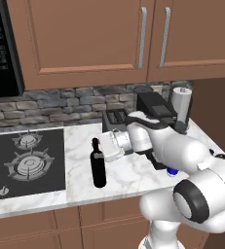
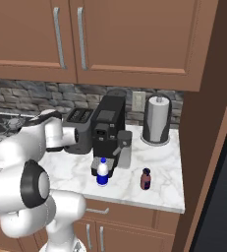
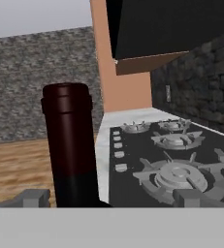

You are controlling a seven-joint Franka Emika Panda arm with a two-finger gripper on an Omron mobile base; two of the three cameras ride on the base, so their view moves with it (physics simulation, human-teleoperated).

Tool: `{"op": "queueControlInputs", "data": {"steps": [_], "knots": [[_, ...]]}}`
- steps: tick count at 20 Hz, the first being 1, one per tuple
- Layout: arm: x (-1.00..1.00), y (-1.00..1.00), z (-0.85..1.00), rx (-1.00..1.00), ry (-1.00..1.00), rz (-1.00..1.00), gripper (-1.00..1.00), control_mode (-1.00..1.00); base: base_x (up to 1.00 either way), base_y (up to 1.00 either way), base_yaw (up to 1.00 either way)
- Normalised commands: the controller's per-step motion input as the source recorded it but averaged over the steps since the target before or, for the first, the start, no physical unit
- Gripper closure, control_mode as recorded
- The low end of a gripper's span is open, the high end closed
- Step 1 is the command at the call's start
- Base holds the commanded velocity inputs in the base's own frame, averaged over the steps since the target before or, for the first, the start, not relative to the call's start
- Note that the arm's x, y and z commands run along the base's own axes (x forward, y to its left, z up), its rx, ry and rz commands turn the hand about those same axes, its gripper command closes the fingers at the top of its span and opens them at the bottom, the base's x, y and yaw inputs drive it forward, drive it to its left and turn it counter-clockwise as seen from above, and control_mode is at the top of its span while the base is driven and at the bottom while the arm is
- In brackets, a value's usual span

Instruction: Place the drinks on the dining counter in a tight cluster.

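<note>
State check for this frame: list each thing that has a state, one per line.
gripper: open, jaws either side of the wine bottle's neck
wine bottle: upright on the stove counter, not gripped
white bottle: upright, cap on
reddish-brown bottle: upright
upper cabinets: doors shut
stove: no flame visible

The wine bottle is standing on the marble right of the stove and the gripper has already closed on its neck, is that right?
Not quite. The wine bottle does stand on the marble right of the stove, but the gripper is open around its neck, as the hand view shows.
</note>
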Motion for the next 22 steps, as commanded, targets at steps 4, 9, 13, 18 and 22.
{"op": "queueControlInputs", "data": {"steps": [4, 9, 13, 18, 22], "knots": [[-0.09, 0.0, -0.02, -0.02, -0.01, -0.01, -1.0, -1.0, 0.0, 0.0, 0.0], [-0.04, 0.0, -0.05, 0.0, 0.0, 0.0, -1.0, -1.0, 0.0, 0.0, 0.0], [0.01, 0.0, -0.08, 0.0, 0.0, 0.0, -1.0, -1.0, 0.0, 0.0, 0.0], [0.13, 0.0, -0.07, 0.0, 0.0, 0.0, -1.0, -1.0, 0.0, 0.0, 0.0], [0.16, 0.0, -0.14, 0.0, 0.0, 0.0, 1.0, -1.0, 0.0, 0.0, 0.0]]}}
